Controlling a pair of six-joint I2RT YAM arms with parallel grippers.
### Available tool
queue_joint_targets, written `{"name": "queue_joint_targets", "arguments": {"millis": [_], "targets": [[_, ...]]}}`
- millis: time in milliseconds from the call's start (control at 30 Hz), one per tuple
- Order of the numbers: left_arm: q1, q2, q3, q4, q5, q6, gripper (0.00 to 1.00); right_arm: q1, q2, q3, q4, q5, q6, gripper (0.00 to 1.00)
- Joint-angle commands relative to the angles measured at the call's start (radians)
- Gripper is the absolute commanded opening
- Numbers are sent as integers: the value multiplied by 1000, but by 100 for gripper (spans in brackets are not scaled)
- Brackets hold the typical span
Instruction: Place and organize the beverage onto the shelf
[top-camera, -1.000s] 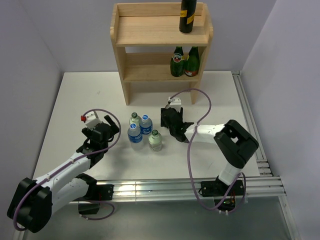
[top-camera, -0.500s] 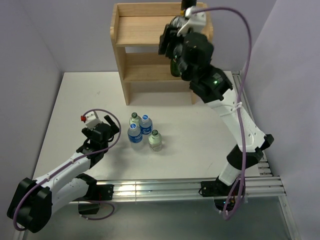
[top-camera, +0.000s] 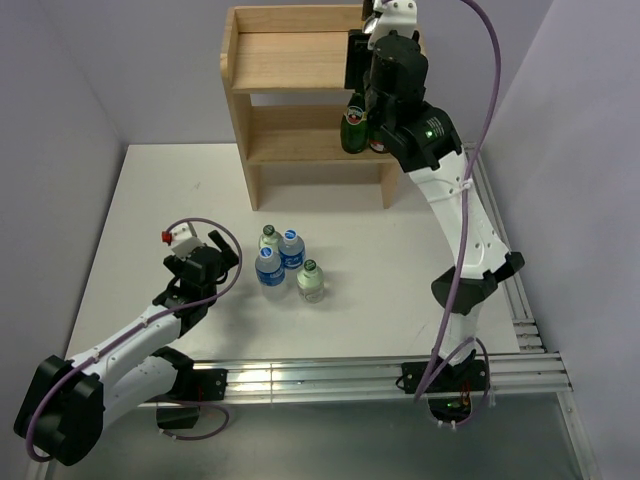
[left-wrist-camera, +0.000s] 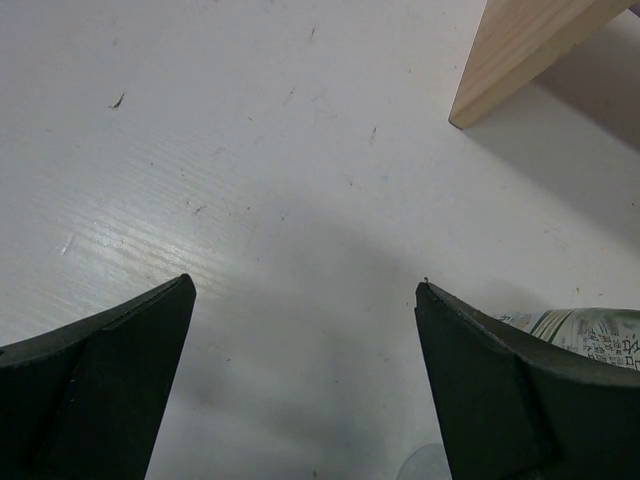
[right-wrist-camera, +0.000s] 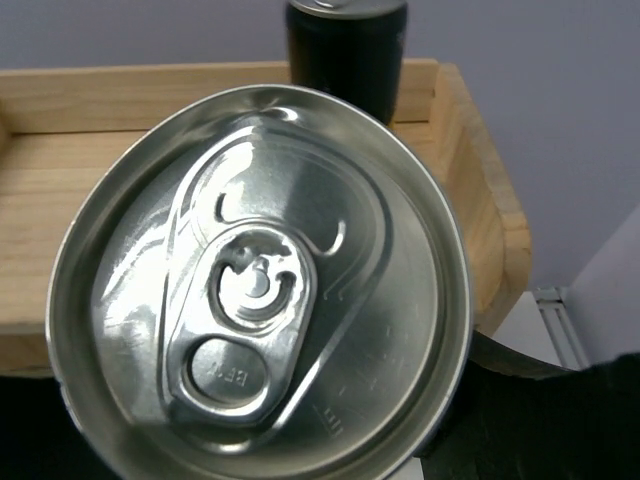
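Observation:
My right gripper (top-camera: 362, 62) is raised at the right end of the shelf's (top-camera: 290, 48) top board. It is shut on a dark can, whose silver lid (right-wrist-camera: 260, 290) fills the right wrist view. A second dark can (right-wrist-camera: 347, 45) stands just behind it on the top board by the right rail. Two blue-labelled water bottles (top-camera: 269, 266) (top-camera: 291, 248) and two green-capped bottles (top-camera: 267, 237) (top-camera: 310, 281) stand clustered on the table. My left gripper (top-camera: 215, 250) is open and empty over the table, just left of the cluster. A bottle label (left-wrist-camera: 590, 335) shows beside its right finger.
Two dark green glass bottles with red labels (top-camera: 354, 125) stand at the right end of the lower shelf board. The shelf's wooden leg (left-wrist-camera: 520, 50) shows in the left wrist view. A metal rail (top-camera: 500, 260) runs along the table's right edge.
My right arm has lifted the can from the table beside the bottles up to the right end of the shelf's top board. The left arm has not moved.

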Motion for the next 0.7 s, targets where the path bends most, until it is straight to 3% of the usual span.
{"name": "queue_joint_targets", "arguments": {"millis": [0, 567, 667], "targets": [[-5, -2, 36, 15, -14, 13, 99, -65, -22, 30, 85, -37, -1, 0], [-6, -10, 34, 6, -24, 5, 99, -219, 95, 35, 96, -141, 108, 0], [-5, -8, 34, 8, -24, 7, 99, -230, 110, 41, 99, -149, 123, 12]]}}
